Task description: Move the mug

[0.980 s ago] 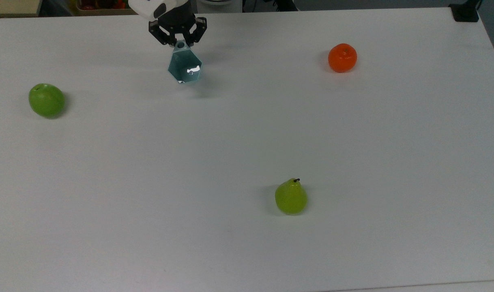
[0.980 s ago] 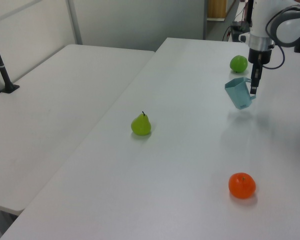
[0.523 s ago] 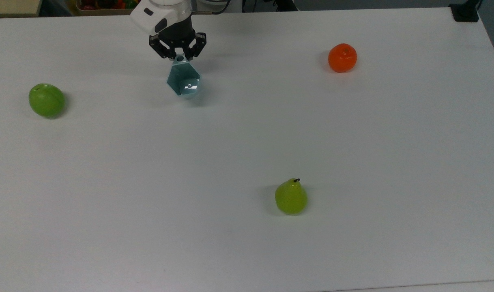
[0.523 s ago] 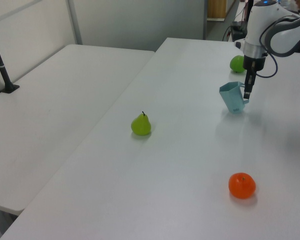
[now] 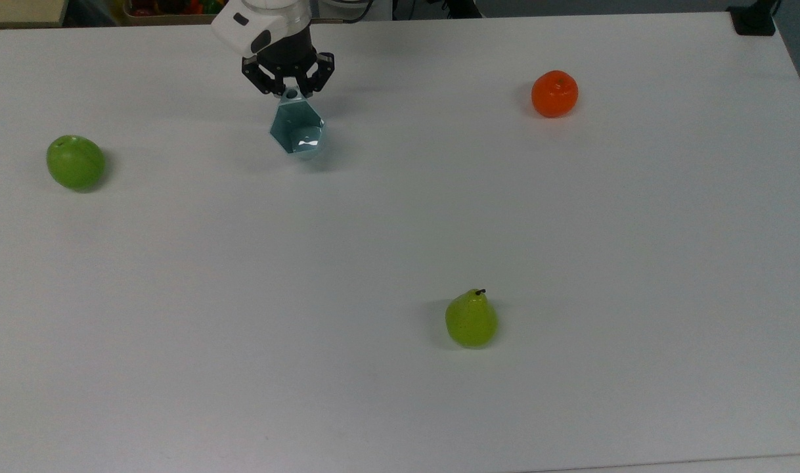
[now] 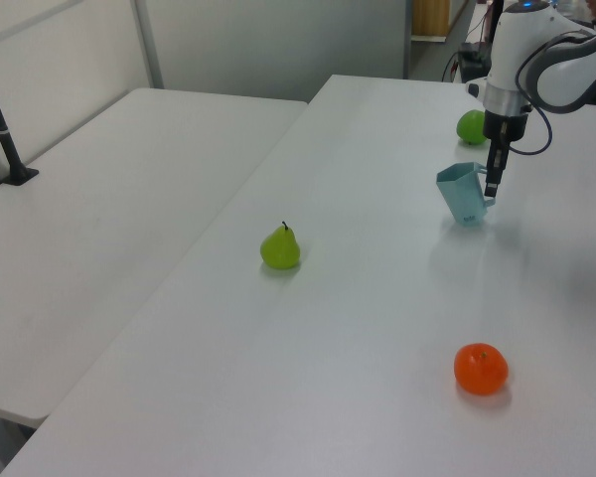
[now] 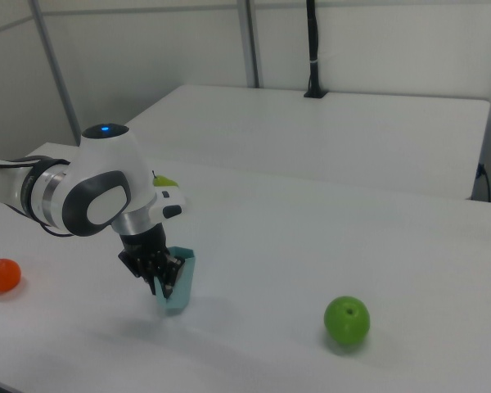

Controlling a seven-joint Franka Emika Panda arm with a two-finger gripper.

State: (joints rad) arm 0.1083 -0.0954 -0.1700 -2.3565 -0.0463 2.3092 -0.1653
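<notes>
Mug (image 5: pixel 297 129) tilts, seemingly touching table; gripper (image 5: pixel 291 90) pinches its handle.

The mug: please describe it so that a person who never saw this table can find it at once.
On the white table, look under the arm's gripper, near the top view's upper edge. The mug stands there, held by its handle. It is pale blue and faceted; the apple, orange and pear are rounded fruit.

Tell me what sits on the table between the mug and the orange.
Nothing. In the top view, the table is bare between the mug and the orange.
</notes>
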